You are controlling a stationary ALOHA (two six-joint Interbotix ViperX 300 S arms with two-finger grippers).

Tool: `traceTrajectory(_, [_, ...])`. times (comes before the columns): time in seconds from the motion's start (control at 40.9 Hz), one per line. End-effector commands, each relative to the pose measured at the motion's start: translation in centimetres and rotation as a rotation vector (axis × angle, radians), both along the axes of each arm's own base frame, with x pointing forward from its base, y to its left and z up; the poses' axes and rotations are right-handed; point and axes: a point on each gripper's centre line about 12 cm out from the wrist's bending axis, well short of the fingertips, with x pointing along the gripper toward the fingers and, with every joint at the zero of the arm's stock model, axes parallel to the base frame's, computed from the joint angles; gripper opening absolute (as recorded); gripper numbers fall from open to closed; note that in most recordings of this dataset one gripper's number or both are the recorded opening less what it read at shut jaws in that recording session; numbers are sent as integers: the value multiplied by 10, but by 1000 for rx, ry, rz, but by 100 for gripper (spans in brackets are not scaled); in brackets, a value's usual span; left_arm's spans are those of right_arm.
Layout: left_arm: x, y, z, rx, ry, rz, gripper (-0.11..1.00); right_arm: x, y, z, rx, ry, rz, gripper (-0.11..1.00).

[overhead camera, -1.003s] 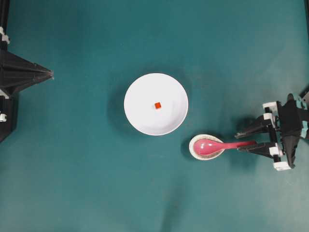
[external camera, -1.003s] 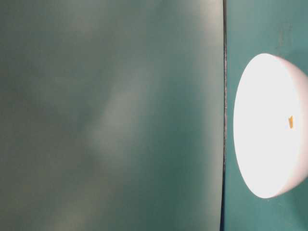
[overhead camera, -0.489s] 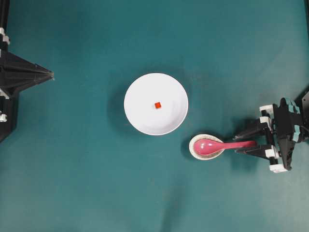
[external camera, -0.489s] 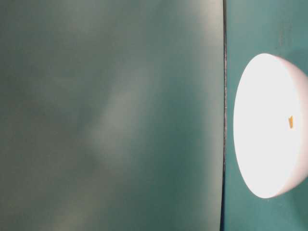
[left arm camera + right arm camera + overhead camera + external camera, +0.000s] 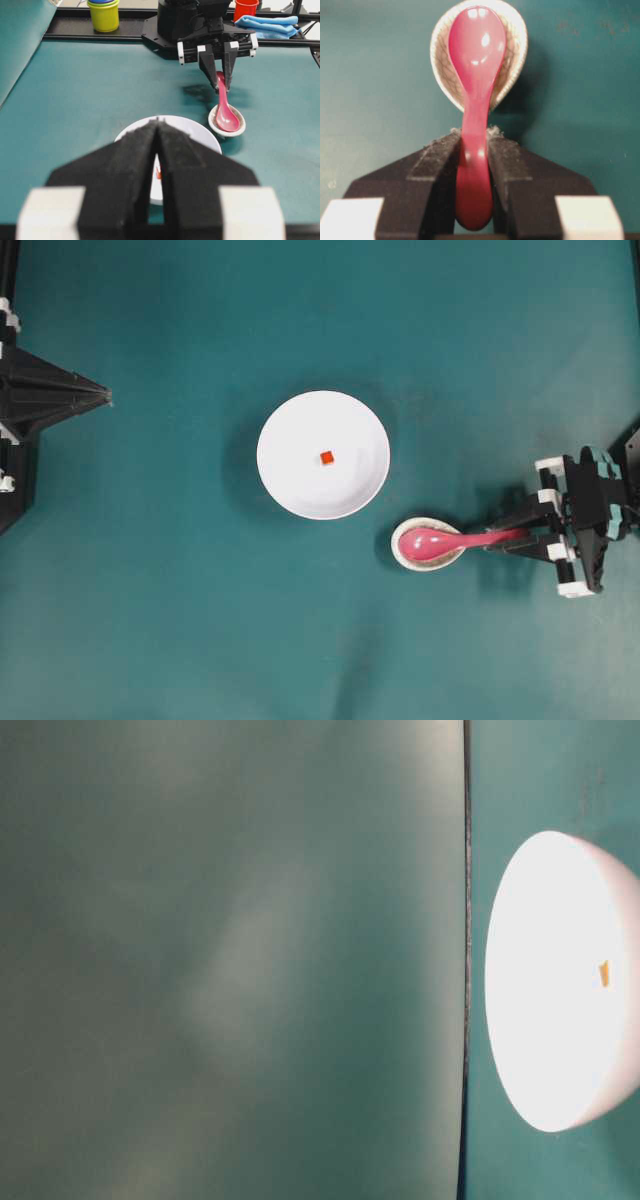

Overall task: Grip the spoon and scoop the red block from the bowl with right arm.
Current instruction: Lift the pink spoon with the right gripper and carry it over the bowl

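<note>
The pink spoon (image 5: pixel 455 539) lies with its scoop in the speckled rest (image 5: pixel 406 553) and its handle pointing right. My right gripper (image 5: pixel 497 537) is shut on that handle; in the right wrist view both fingers (image 5: pixel 437 155) press the spoon (image 5: pixel 476 50) from either side. The white bowl (image 5: pixel 275 455) stands mid-table with the tiny red block (image 5: pixel 327 458) inside, up and left of the spoon. My left gripper (image 5: pixel 105 393) sits shut at the far left, empty. From the left wrist view its tips (image 5: pixel 157 121) point at the bowl (image 5: pixel 200 137), and the block (image 5: pixel 158 173) shows between the fingers.
The speckled beige spoon rest (image 5: pixel 240 131) stands just right of the bowl. Beyond the table's far rail are a yellow cup (image 5: pixel 103 14), a red cup (image 5: pixel 245 7) and a blue cloth (image 5: pixel 270 22). The table-level view shows only the bowl (image 5: pixel 540 1020) and the block in it.
My right gripper's jaws have come together from wide open onto the spoon handle. The spoon, bowl, block and left arm have not moved.
</note>
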Motion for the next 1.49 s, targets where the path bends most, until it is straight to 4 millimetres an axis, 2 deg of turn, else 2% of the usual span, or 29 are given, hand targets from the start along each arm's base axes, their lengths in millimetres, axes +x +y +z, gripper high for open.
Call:
traceTrajectory(0.0, [1,1,13,4,-34,4,0,10,6,15,24,-72,8,22])
traceTrajectory(0.22, [0,1,15,0,-42,4,0,28,7,49,42,-118,1,22])
traceTrajectory(0.367, [0,1,15,-5,-40,4,0,47,-5,86,12,-92,-11,22])
traceTrajectory(0.612, [1,0,14,-6,-34,1,0,70,-45,160,6,74,-28,22])
traceTrajectory(0.759, [2,-4,13,-6,-31,-20,0,81,-70,194,71,202,-69,22])
traceTrajectory(0.906, [3,-7,12,-5,-28,-38,0,95,-100,216,183,339,-155,22])
traceTrajectory(1.003, [4,-8,11,-5,-23,-45,0,110,-109,216,246,442,-183,22])
traceTrajectory(1.15, [4,-8,11,-4,-23,-45,0,132,-112,200,268,600,-173,22])
traceTrajectory(1.322, [4,-8,13,3,-31,-46,0,156,-117,184,274,684,-158,22])
traceTrajectory(1.468, [4,-8,14,8,-38,-47,0,167,-119,167,277,735,-155,22])
